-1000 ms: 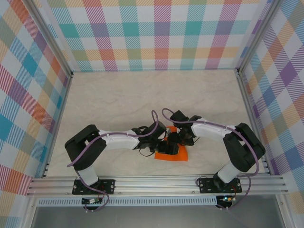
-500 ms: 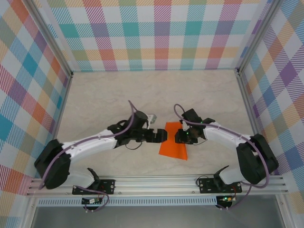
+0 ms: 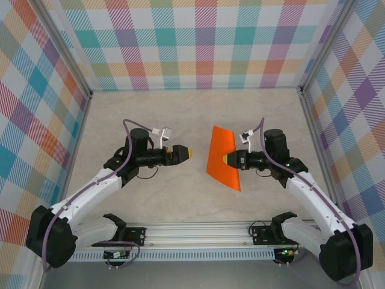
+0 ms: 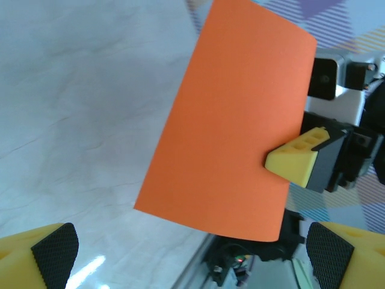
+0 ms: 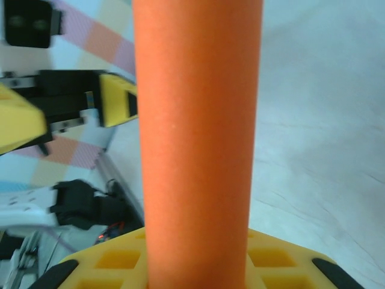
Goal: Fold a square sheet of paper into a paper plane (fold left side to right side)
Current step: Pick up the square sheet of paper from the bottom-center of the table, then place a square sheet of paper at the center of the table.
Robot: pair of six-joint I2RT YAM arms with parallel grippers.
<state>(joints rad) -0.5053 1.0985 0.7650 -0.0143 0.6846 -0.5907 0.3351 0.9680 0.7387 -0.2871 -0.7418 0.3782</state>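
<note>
Both arms have swung out from their huddle near the front rail, and the square sheet of paper [image 3: 221, 158], which lay flat on the counter [image 3: 180, 114] a second ago, now hangs lifted in the right hand [image 3: 227, 159]. That hand has closed down to a narrow pinch on the sheet's right edge, about midway along it. One yellow finger [image 4: 298, 159] shows clamped over the orange face in the left wrist view. The left hand [image 3: 182, 153] holds nothing. Its jaws are spread as wide as they go, with the black dimpled pads [image 4: 55, 250] far apart, and it points straight at the sheet across a clear gap. The sheet therefore lies to the left hand's right, broad face toward it, with the free left edge nearest and running far-to-near across the line between the two hands. My reading is that the next move depends on the left hand meeting that free edge squarely. The paper is thin, matte and bright orange. It reads as a square, and whether it is already doubled cannot be told. It bows gently and curls at the top, so it will likely flex when touched. The counter beneath is pale, smooth and marble-veined.
</note>
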